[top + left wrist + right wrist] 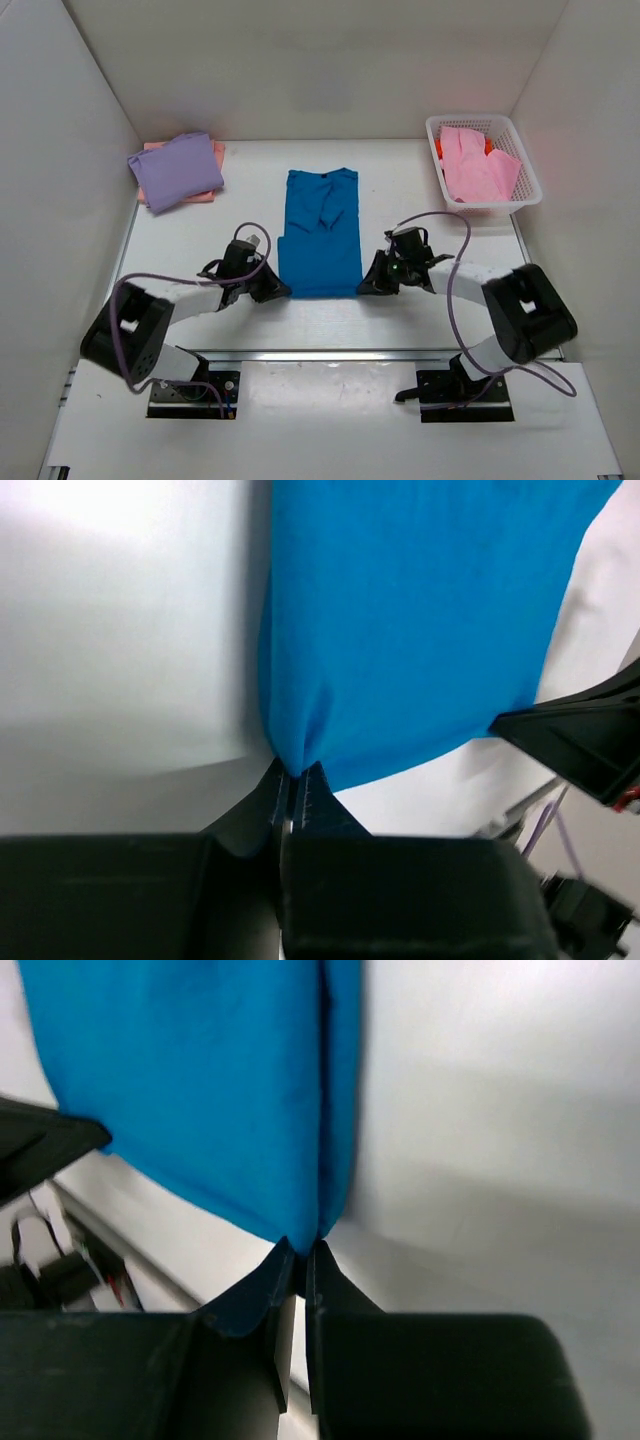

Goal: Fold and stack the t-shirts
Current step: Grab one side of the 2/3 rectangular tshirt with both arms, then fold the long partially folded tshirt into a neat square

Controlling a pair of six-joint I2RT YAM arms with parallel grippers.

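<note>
A bright blue t-shirt (320, 232) lies flat at the centre of the white table (420, 190), collar toward the top of the frame, its sides folded in to form a long narrow panel. 2 arms reach in from the bottom of the overhead view. The left gripper (272, 288) sits at the hem's lower-left corner and the right gripper (368, 285) at its lower-right corner.

In the left wrist view, the left gripper (297, 780) has its fingers pressed together on a pinch of the blue t-shirt (420, 620), which fans out toward the top of the frame. In the right wrist view, the right gripper (300, 1255) is likewise clamped on the other corner of the blue cloth (200, 1090), where a folded edge runs up the frame.

At upper left of the overhead view, a folded lavender t-shirt (178, 170) rests on a salmon t-shirt (219, 152). At upper right, a white mesh basket (530, 178) holds a crumpled light pink t-shirt (475, 165), with an orange t-shirt (489, 146) peeking out beneath it.
</note>
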